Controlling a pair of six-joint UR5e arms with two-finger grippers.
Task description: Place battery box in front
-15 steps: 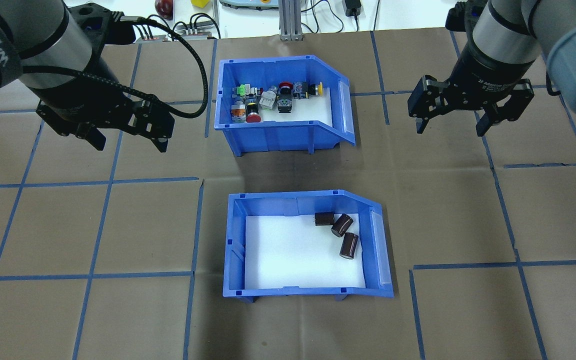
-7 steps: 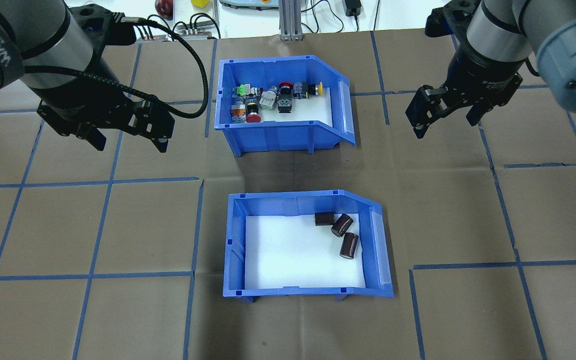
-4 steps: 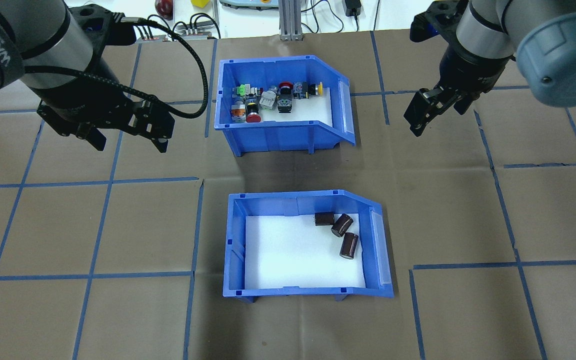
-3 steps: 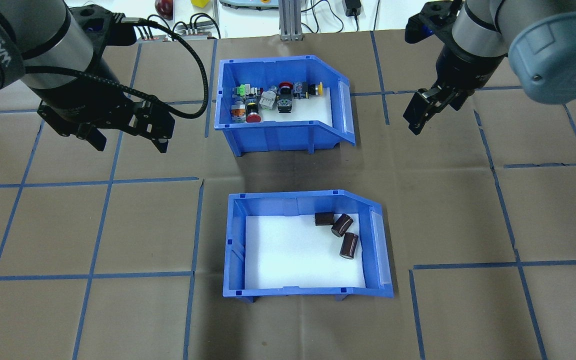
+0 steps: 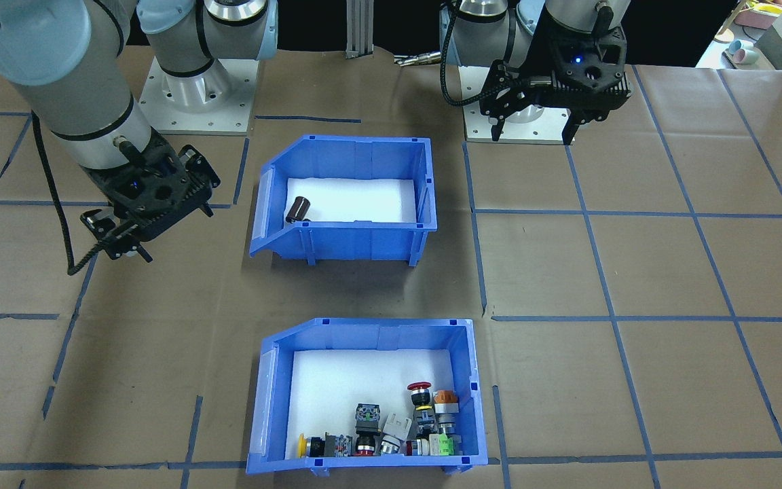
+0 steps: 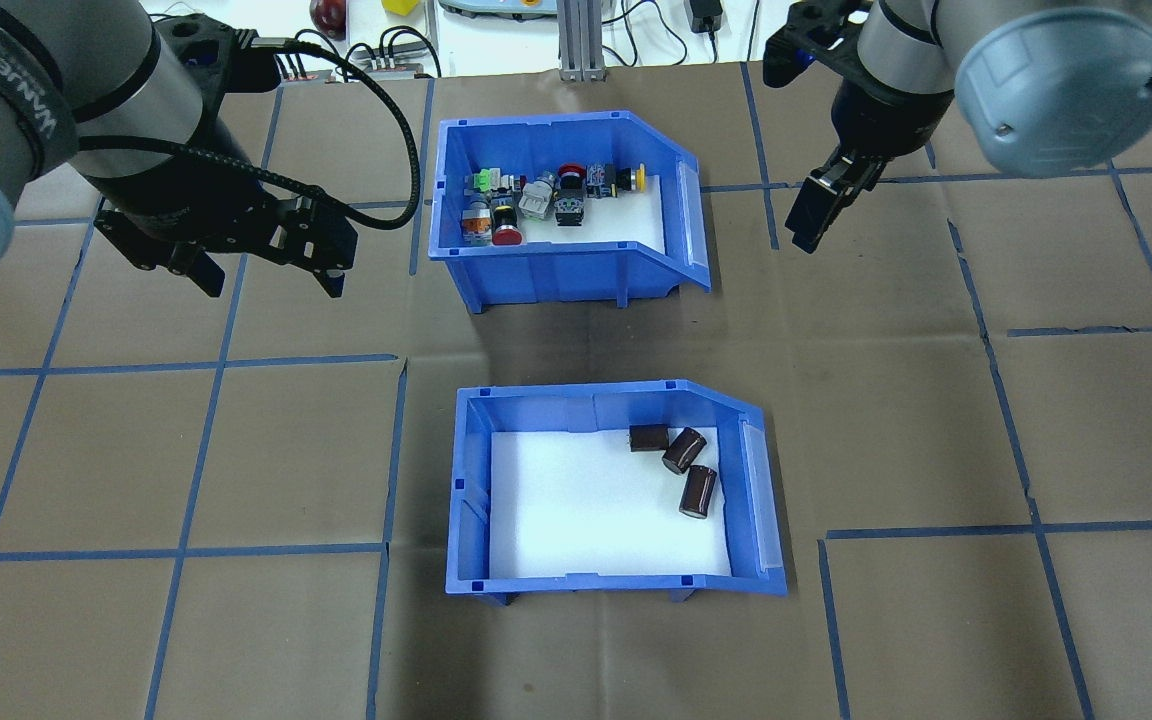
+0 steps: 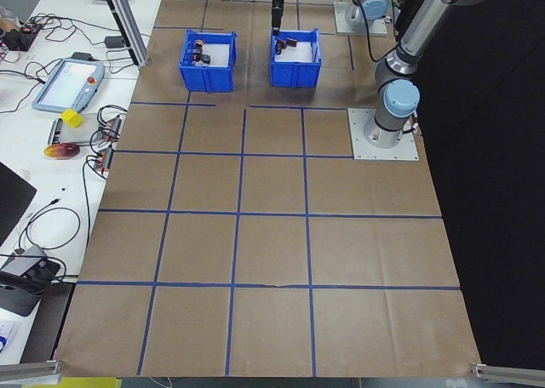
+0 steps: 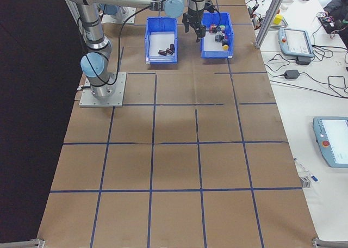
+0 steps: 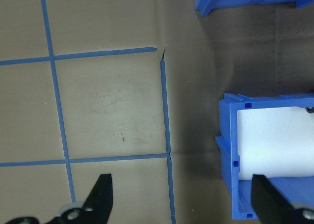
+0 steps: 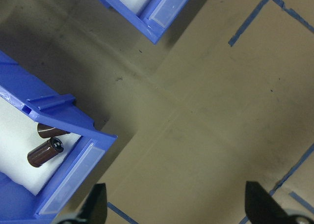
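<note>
The battery box [image 6: 468, 480] is the blue bin with a white foam liner nearer the robot; three dark cells [image 6: 681, 462] lie at its right end. It also shows as the upper battery box [image 5: 357, 241] in the front-facing view, and its rim [image 10: 59, 113] sits at the right wrist view's lower left. My left gripper [image 6: 269, 282] hovers open, left of the far bin. My right gripper [image 6: 814, 215] hangs open, turned edge-on, right of the far bin. Neither gripper touches a box, and both are empty in the wrist views [image 9: 184, 199] [image 10: 179, 204].
The other blue bin [image 6: 451, 190], holding colourful push-button switches [image 6: 546, 195], stands farther from the robot, directly behind the battery box. Brown paper with blue tape lines covers the table. Cables and devices lie beyond the far table edge [image 6: 636, 30].
My right gripper has rotated about its wrist to stand edge-on and drifted down and left toward the far bin's right end. The left gripper shifted only slightly. Both boxes stayed put.
</note>
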